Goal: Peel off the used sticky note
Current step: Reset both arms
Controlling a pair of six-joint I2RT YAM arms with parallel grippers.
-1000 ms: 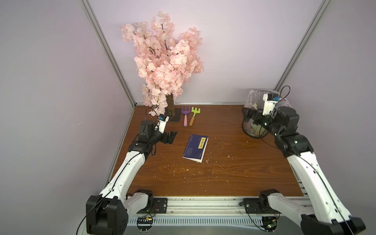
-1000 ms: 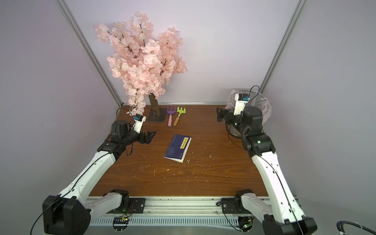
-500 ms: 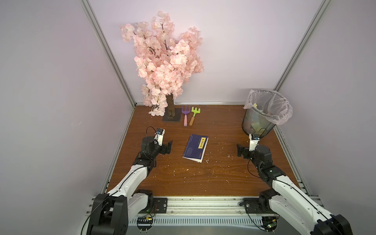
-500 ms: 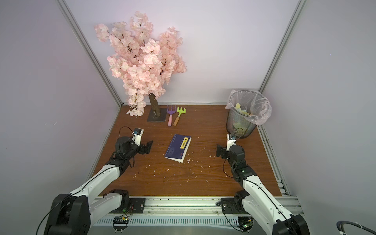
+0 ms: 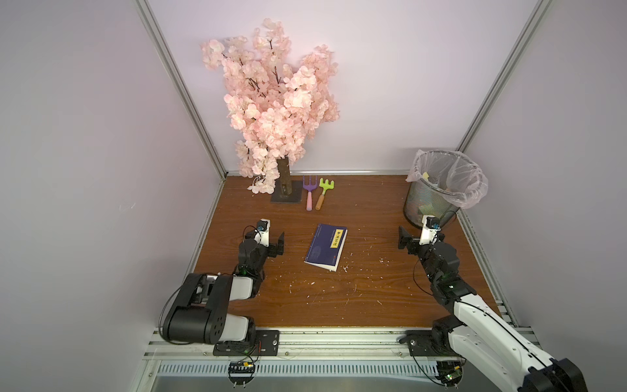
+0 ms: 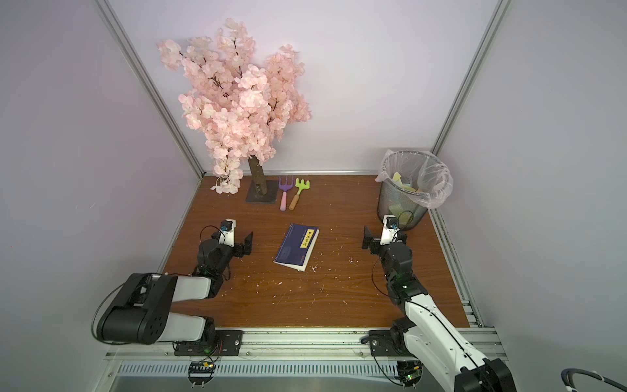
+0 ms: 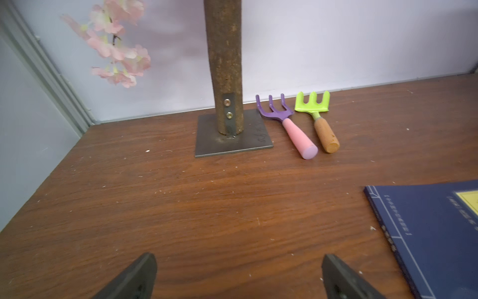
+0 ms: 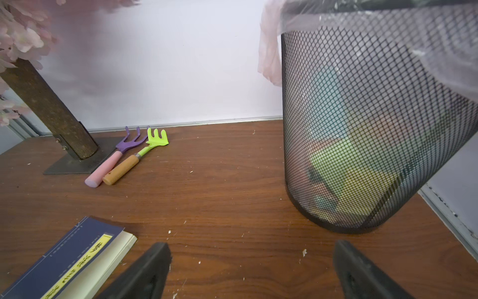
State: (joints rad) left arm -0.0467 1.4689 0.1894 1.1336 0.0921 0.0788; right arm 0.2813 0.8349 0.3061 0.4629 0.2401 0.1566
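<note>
Blue book (image 5: 325,247) lies between left hand (image 7: 238,261) and right hand (image 8: 252,247) — both spread, empty.

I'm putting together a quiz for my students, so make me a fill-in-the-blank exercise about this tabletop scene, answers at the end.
1. The closed book has a ____ cover with a yellow label.
2. The purple fork has ____ tines.
3. The rake beside it has a ____ head.
4. The left gripper and right gripper both stand ____, holding nothing.
Answers: blue, three, green, open.
</note>
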